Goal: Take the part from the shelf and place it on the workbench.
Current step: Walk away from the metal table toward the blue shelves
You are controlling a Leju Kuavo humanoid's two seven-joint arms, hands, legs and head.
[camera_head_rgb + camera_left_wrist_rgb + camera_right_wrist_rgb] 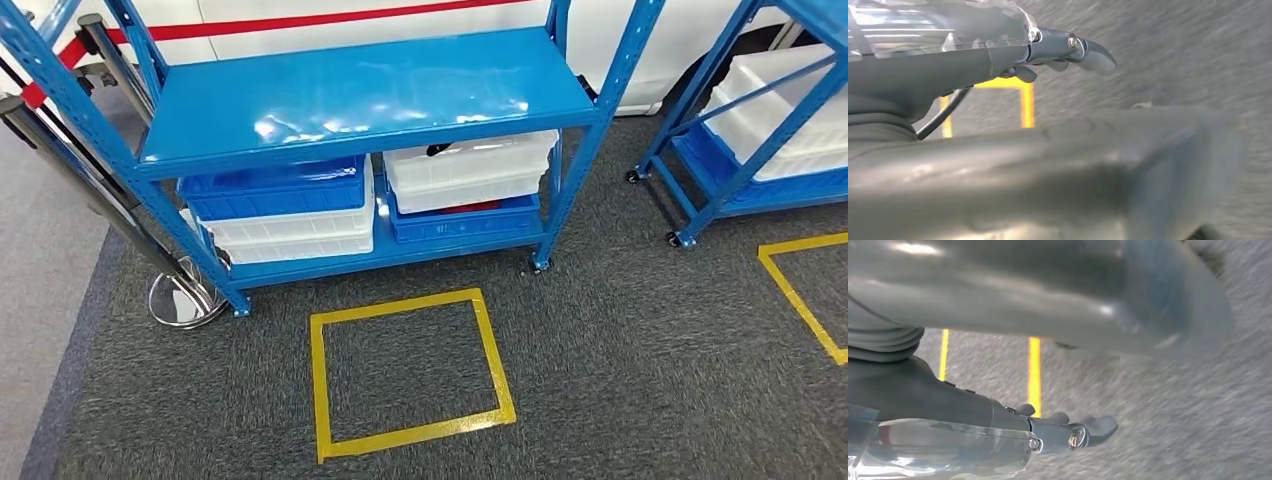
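Observation:
A blue metal shelf (360, 90) stands ahead of me in the head view, its top board bare. On its bottom board sit a blue bin (272, 187) on a white bin (285, 232), and a white bin (468, 170) on a blue bin (462, 222). A small dark piece (437, 150) pokes over the rim of the upper white bin; what it is I cannot tell. My left hand (998, 65) hangs above the carpet with its fingers (1093, 52) stretched out, holding nothing. My right hand (998, 425) hangs the same way, fingers (1095, 427) straight and empty.
A yellow taped square (410, 370) marks the grey carpet in front of the shelf. A second blue rack (750, 150) with white bins stands at the right beside another taped outline (800, 295). A chrome post base (185, 300) sits by the shelf's left leg.

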